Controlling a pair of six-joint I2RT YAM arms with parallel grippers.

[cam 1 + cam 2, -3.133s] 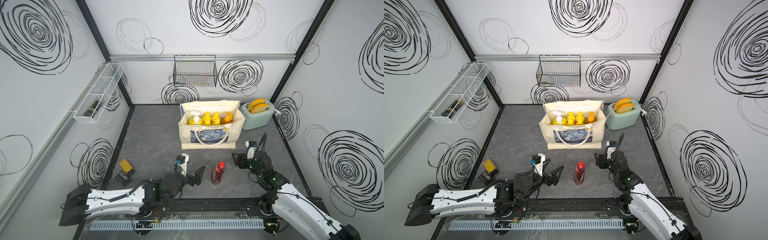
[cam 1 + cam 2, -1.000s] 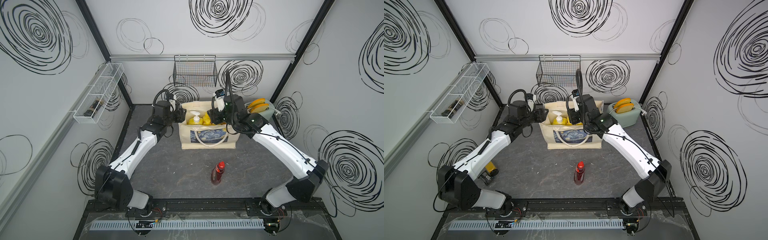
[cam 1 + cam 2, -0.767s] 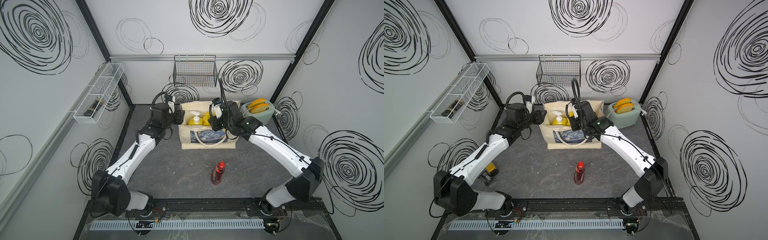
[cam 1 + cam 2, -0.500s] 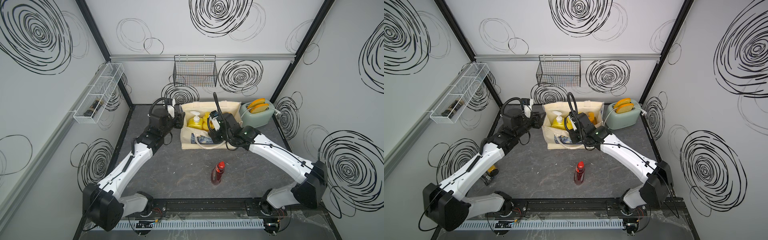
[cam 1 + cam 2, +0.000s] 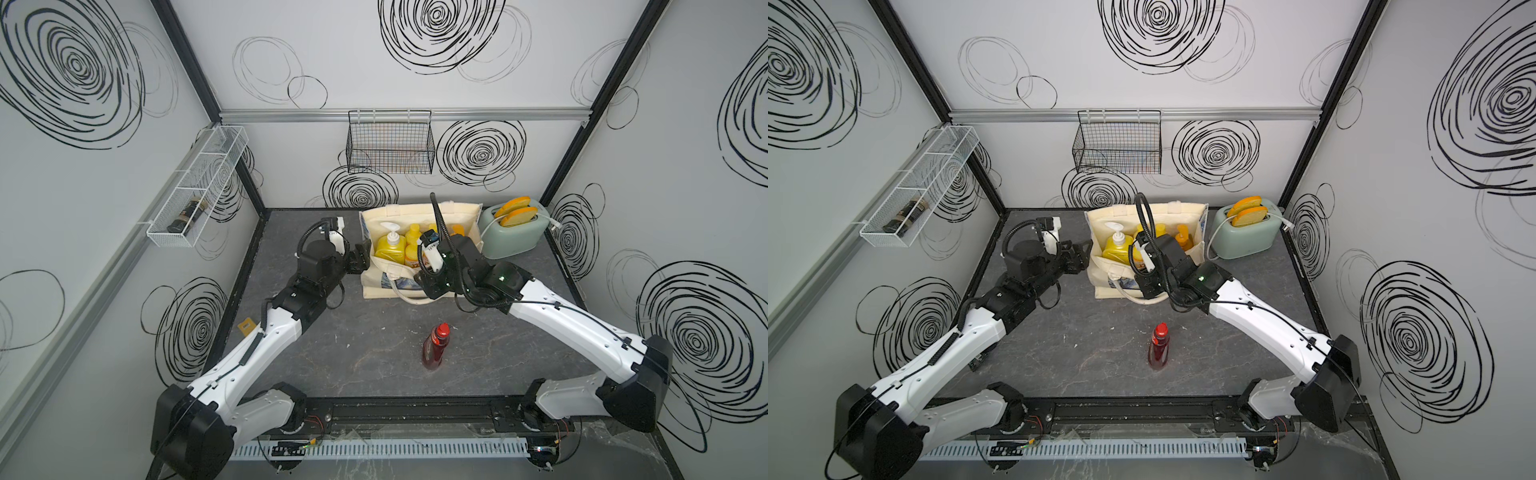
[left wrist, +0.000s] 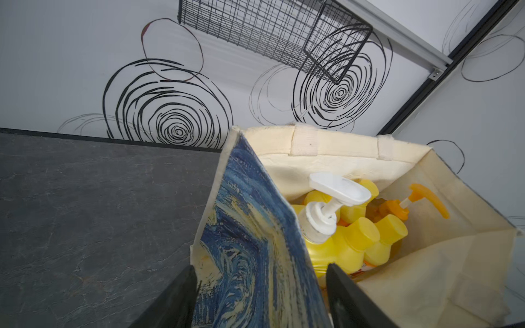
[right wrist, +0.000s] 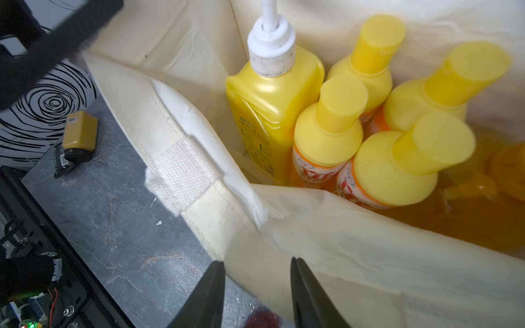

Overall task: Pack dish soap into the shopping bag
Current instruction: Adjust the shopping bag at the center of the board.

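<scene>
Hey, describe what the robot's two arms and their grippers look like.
The left arm and right arm have white shells, black joints and looped black cables at the wrists. A green light glows on the right arm. The left gripper and right gripper each have two tapered black fingers.

cream bag [image 5: 415, 214] with blue-and-yellow print, open at the rear of the table [image 5: 374, 332], near wall sagging. inside, upright and close-packed: yellow white-pump bottle [image 5: 388, 251], four small yellow bottles [image 7: 329, 125], orange pump bottle [image 6: 395, 210]. red bottle [image 5: 434, 351] upright on the table, well in front of the bag.
</scene>
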